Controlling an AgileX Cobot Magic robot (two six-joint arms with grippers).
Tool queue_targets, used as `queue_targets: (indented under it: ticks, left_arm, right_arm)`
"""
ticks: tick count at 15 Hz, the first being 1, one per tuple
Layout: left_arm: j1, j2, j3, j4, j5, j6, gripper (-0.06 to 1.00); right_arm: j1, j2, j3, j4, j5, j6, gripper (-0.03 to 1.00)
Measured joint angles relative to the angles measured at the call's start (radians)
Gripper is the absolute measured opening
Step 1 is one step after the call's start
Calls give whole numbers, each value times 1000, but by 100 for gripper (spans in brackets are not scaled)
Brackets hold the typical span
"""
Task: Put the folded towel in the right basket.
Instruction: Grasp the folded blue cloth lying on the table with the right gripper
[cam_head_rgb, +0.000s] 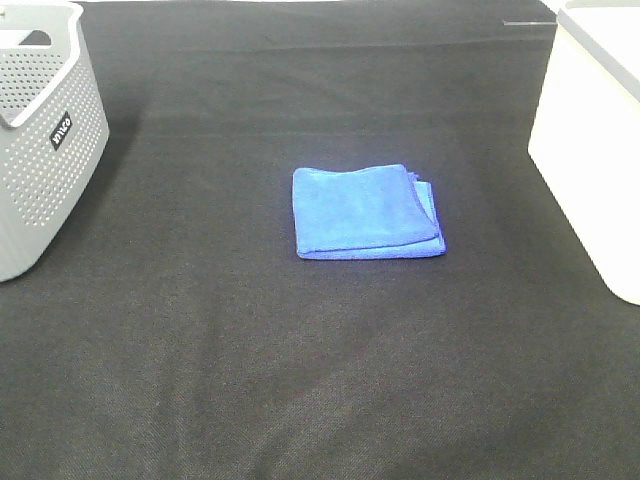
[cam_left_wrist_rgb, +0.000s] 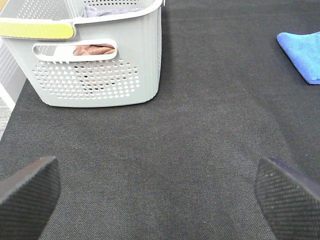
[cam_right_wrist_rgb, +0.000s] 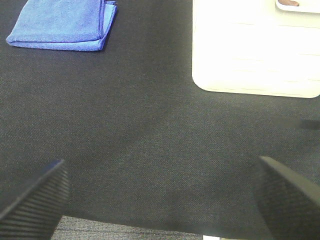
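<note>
Lying flat in the middle of the surface (cam_head_rgb: 200, 380): folded towel (cam_head_rgb: 368, 213), nothing holds it yet | left fingers (cam_left_wrist_rgb: 27, 195) wide apart | right fingers (cam_right_wrist_rgb: 35, 192) wide apart, ready to grab | right basket (cam_head_rgb: 590, 140) is on their side, so they should fetch

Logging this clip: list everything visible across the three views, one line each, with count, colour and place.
folded towel: one, blue, middle of the table
left basket: one, grey and perforated, left edge
cloth: one, brownish, inside the left basket, seen through its handle slot
right basket: one, white, right edge
table cover: one, black, under everything
left tool: one, black, open, above the cover near the left basket
right tool: one, black, open, above the cover near the right basket
</note>
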Motion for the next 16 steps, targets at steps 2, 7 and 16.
queue_targets:
  ticks: [2,7,16]
  left_arm:
    - [0,0,0,0,0,0,99]
    - [0,0,0,0,0,0,99]
    - [0,0,0,0,0,0,99]
  right_arm:
    - [0,0,0,0,0,0,96]
    - [0,0,0,0,0,0,96]
    - [0,629,-439,119,119,6,96]
